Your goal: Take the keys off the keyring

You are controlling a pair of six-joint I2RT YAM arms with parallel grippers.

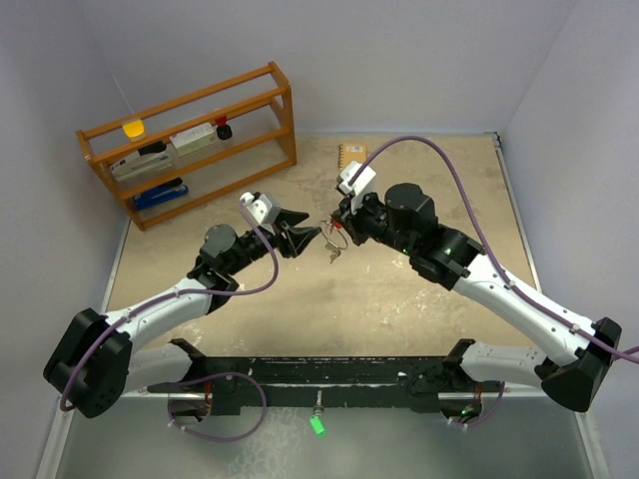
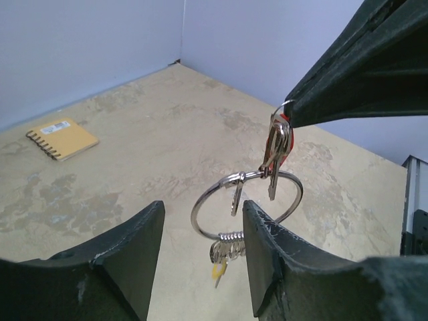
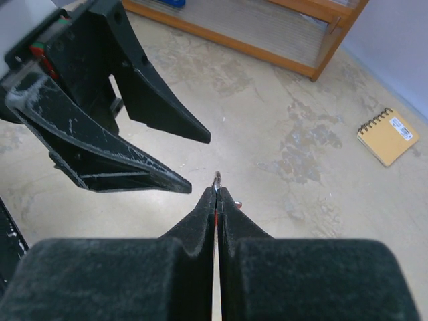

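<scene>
Starting at the near edge, both arms are reaching in toward the middle of the table (image 1: 399, 299), left one coming from the near left, right one from the near right.

The left gripper (image 1: 308, 238) is sitting about half open, fingers (image 2: 127, 257) apart and gripping nothing. From its wrist cam the keyring (image 2: 221, 182) is showing in the gap between them, and the right-hand finger is overlapping the ring's lower edge. I can't tell if it's actually touching.

Just beyond that, the right gripper (image 2: 291, 115) is clamped tight, jaws pressed together on the top of a small cluster of keys (image 2: 279, 144) that includes the red-headed key (image 2: 285, 148). The keyring is hanging from that cluster, up off the table and roughly upright. More keys are dangling off the bottom of the ring, with the pale yellow one (image 2: 217, 271) lowest.

In the top view the keyring (image 1: 335, 234) is sitting right between the two grippers, mid-table.

Further back, a small orange notebook (image 1: 351, 153) is lying flat by the far wall. At the far left a wooden shelf (image 1: 190, 140) is standing with some odds and ends on it.
</scene>
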